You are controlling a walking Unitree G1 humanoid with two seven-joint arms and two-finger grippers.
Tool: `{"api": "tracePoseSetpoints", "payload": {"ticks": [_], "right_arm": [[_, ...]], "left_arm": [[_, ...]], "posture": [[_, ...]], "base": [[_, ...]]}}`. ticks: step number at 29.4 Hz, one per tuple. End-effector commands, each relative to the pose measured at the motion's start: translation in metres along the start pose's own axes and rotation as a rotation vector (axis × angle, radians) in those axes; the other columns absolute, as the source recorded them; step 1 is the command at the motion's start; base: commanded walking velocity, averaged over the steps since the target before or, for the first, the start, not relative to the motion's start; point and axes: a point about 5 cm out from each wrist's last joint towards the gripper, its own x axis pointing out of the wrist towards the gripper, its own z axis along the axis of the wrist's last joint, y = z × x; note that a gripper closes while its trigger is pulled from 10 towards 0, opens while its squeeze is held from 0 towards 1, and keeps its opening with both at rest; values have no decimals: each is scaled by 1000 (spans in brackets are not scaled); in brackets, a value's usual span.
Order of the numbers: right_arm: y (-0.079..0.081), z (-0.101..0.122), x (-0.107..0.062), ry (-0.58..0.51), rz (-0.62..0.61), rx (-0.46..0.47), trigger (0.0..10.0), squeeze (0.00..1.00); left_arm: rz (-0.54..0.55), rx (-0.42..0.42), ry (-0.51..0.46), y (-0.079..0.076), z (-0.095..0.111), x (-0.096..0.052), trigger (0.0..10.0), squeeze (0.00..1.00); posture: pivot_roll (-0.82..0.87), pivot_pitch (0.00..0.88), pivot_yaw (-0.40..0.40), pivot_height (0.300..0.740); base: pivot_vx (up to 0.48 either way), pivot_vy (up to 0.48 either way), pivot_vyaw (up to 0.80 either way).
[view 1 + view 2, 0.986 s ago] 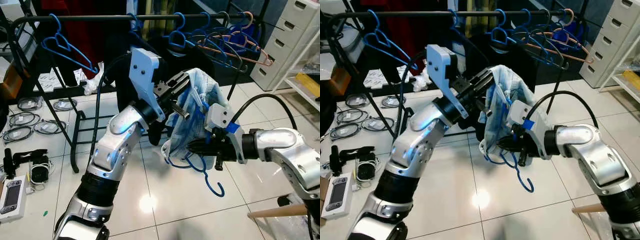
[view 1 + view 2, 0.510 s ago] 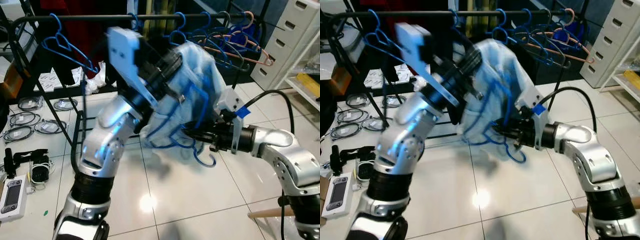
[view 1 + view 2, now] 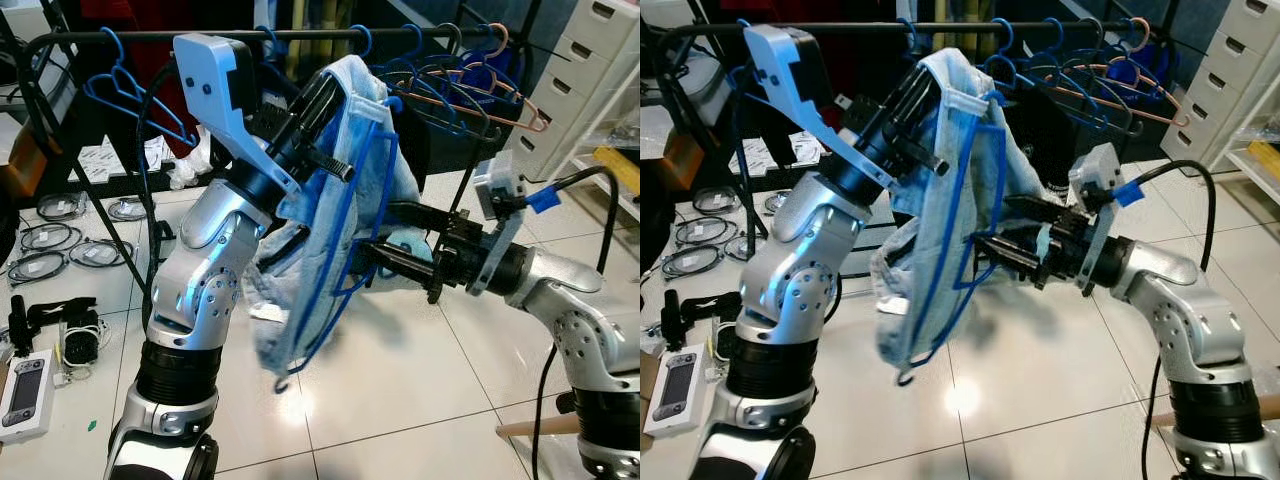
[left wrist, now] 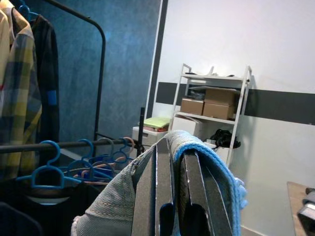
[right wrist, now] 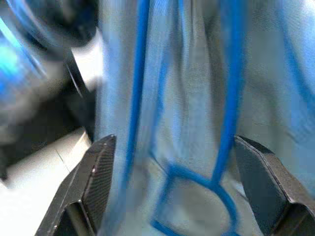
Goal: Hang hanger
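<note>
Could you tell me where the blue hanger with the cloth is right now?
The blue hanger hangs mid-scene with the light blue cloth, held up by the left gripper just below the clothes rail.

Home storage room: clothes rail point(image 3: 200, 36) of hangers point(image 3: 450, 85), white drawers point(image 3: 575, 80), tiled floor point(image 3: 400, 390).

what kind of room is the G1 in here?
Probably a home storage or laundry corner, perhaps doubling as a workspace: a black clothes rail carrying empty hangers, a white drawer unit, and coiled cables on the tiled floor.
</note>
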Motion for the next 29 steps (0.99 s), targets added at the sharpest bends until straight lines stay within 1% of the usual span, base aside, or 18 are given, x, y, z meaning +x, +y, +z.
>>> {"api": "tracePoseSetpoints", "payload": {"ticks": [1,4,5,8,9,11,12,13,15,16,17,19,20,23,26,29], "right_arm": [[3,10,-3,-107,16,63,10000,27],[3,10,-3,-107,16,63,10000,27],[1,13,-3,-154,5,94,10000,0],[1,13,-3,-154,5,94,10000,0],[-6,16,-3,-228,-64,134,10000,0],[-6,16,-3,-228,-64,134,10000,0],[-12,19,0,-295,-124,170,10000,0],[-16,20,4,-334,-167,196,10000,0],[-16,20,4,-334,-167,196,10000,0],[-17,19,7,-346,-189,208,10000,0],[-17,19,7,-346,-189,208,10000,0],[-15,16,9,-326,-186,207,10000,0],[-12,12,11,-293,-175,201,10000,0],[-6,5,9,-246,-159,210,10000,0],[-6,3,4,-239,-180,225,10000,0],[-6,3,4,-239,-180,225,10000,0]], "left_arm": [[32,14,-30,-1,5,5,10000,0],[32,14,-30,-1,5,5,10000,0],[56,13,-29,0,4,5,10000,0],[56,13,-29,0,4,5,10000,0],[94,12,-26,1,2,6,10000,0],[94,12,-26,1,2,6,10000,0],[126,9,-17,0,-2,7,10000,0],[145,5,-9,-2,-5,8,10000,0],[145,5,-9,-2,-5,8,10000,0],[156,3,-4,-4,-8,9,10000,0],[156,3,-4,-4,-8,9,10000,0],[159,1,-2,-5,-9,10,10000,0],[165,6,-3,-4,-9,9,10000,0],[196,33,-9,2,-7,9,10000,0],[213,45,-15,6,-5,9,10000,0],[213,45,-15,6,-5,9,10000,0]], "posture": [[-89,166,24,740],[-89,166,24,740],[-88,167,24,740],[-88,167,24,740],[-85,168,26,740],[-85,168,26,740],[-83,165,29,740],[-83,159,31,740],[-83,159,31,740],[-84,158,32,740],[-84,158,32,740],[-84,155,32,740],[-86,152,35,740],[-88,151,39,740],[-87,155,41,740],[-87,155,41,740]], "base": [[0,0,0],[0,0,0],[0,0,0],[0,0,0],[0,0,0],[0,0,0],[0,0,0],[0,0,0],[0,0,0],[0,0,0],[0,0,0],[0,0,0],[0,0,0],[0,0,0],[0,0,0],[0,0,0]]}}
